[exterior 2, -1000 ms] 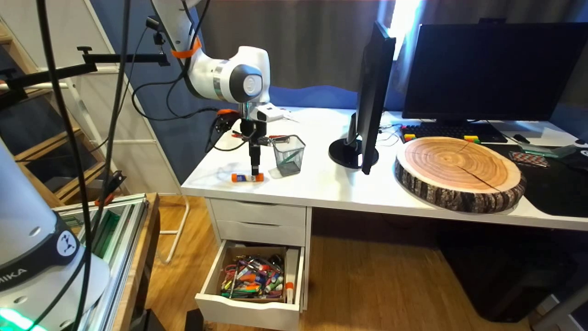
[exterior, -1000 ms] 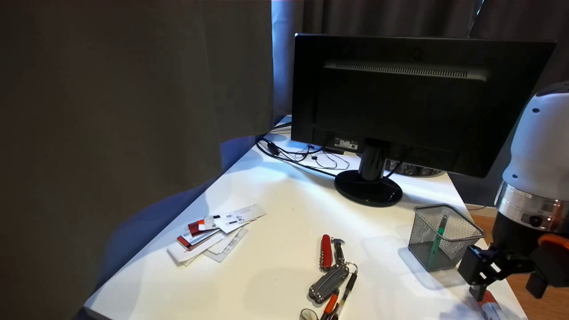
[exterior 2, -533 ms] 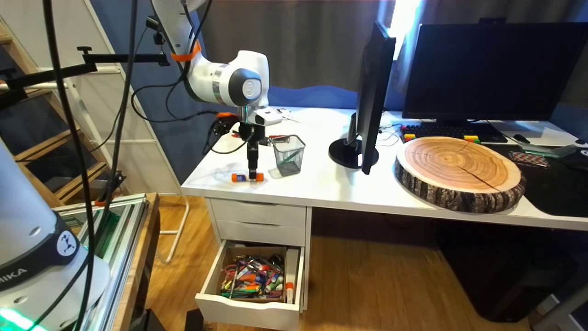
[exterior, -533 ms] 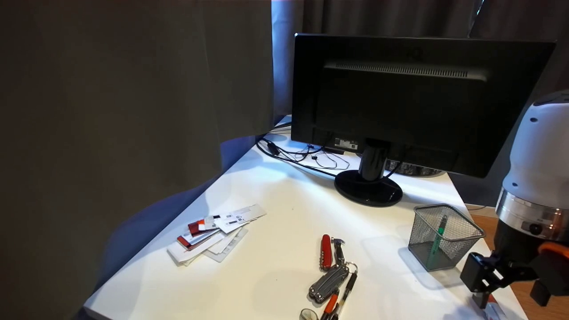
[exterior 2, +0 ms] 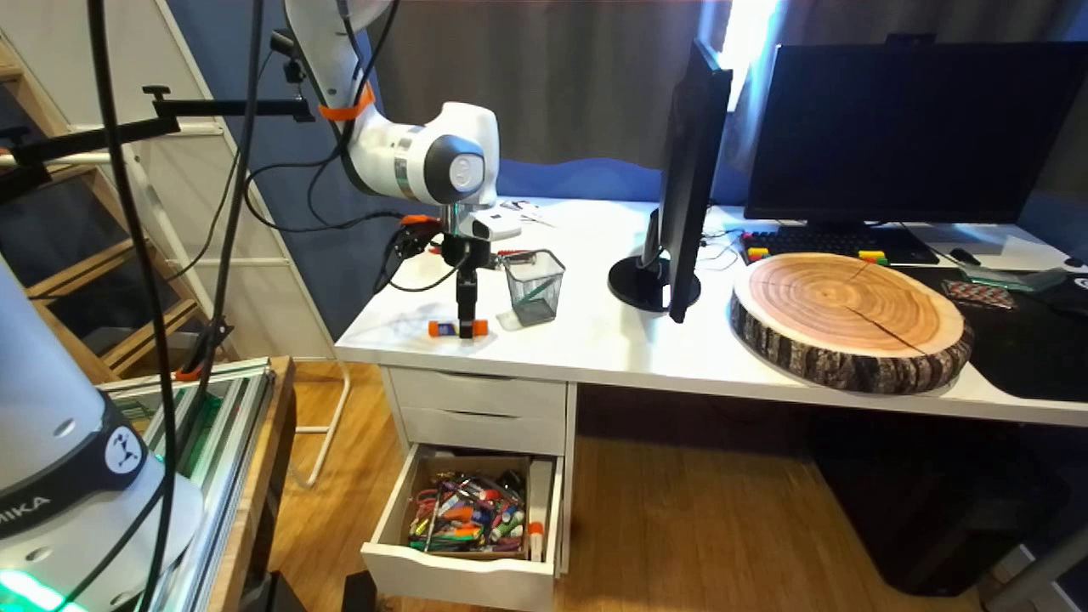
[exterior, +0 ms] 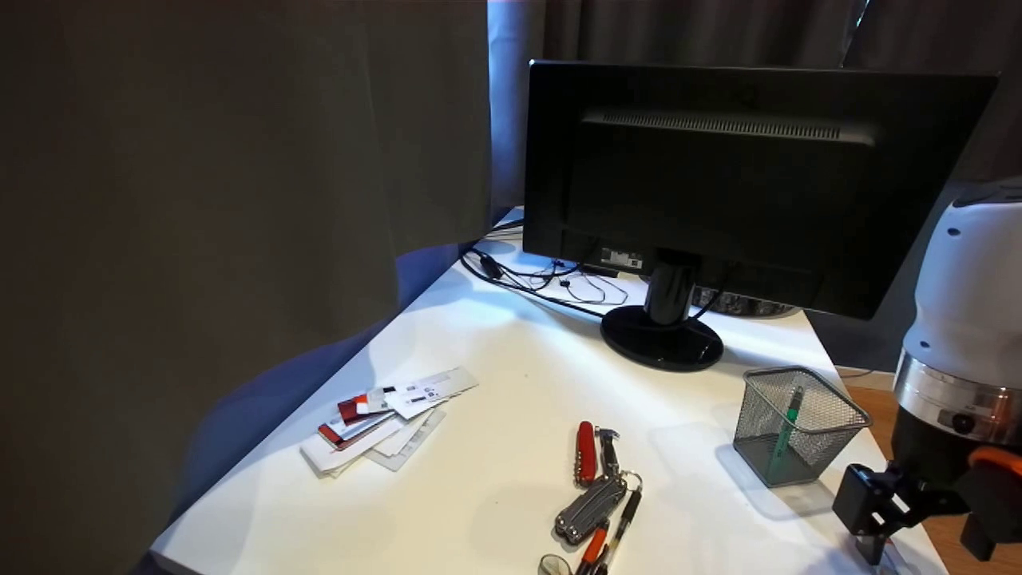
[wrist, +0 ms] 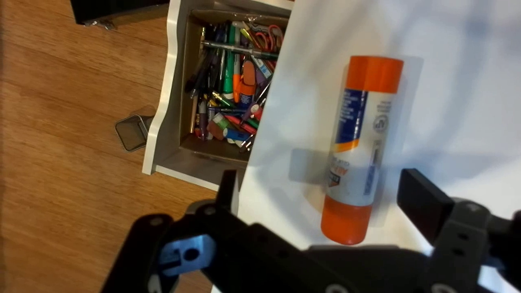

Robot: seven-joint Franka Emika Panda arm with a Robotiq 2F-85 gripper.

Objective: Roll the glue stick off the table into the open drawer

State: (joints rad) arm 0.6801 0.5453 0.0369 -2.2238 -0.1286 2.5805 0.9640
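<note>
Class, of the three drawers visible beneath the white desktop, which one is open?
The lowest drawer: it is pulled out, showing a cardboard box inside, while the top drawer and middle drawer above are closed.

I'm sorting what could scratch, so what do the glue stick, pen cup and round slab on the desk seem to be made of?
Glue stick: likely smooth plastic, with evenly orange ends.
Pen cup: probably metal, grey; its see-through mesh suggests wire.
Round slab: seems wood, rough-edged, showing growth rings and bark, though possibly printed.
</note>
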